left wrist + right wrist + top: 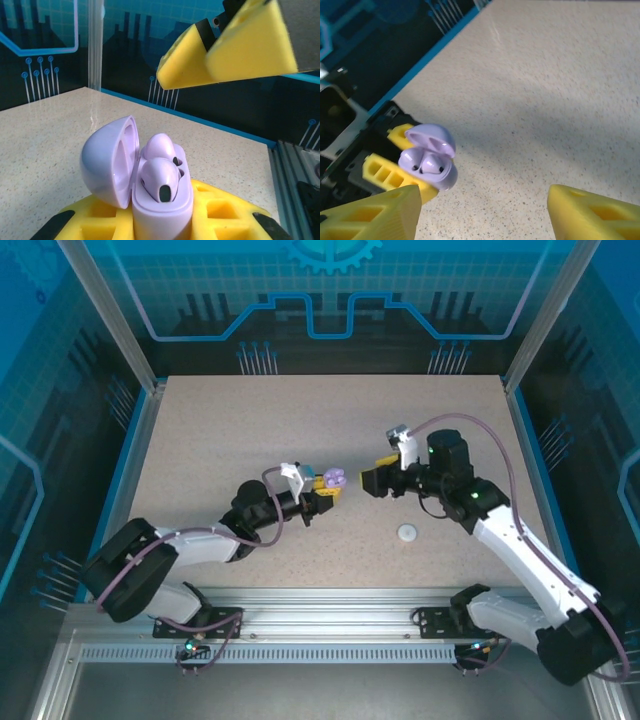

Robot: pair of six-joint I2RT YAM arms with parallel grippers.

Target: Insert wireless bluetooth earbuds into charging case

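Left end effector (pixel 328 491) is pinching the open purple charging case (pixel 160 215), both purple earbuds (pixel 161 181) sitting inside. Right end effector (pixel 372 481) is hovering spread just right of it.

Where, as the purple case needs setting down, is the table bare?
Bare: the far half of the table by the back wall. Crowded: the middle, where left pincer, purple case and right pincer meet, white case nearby.

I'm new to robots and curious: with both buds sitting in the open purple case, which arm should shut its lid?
Probably the right. The left gripper is clamping the purple case, lid open, buds inside. The right gripper is open, empty, pointing at it nearby.
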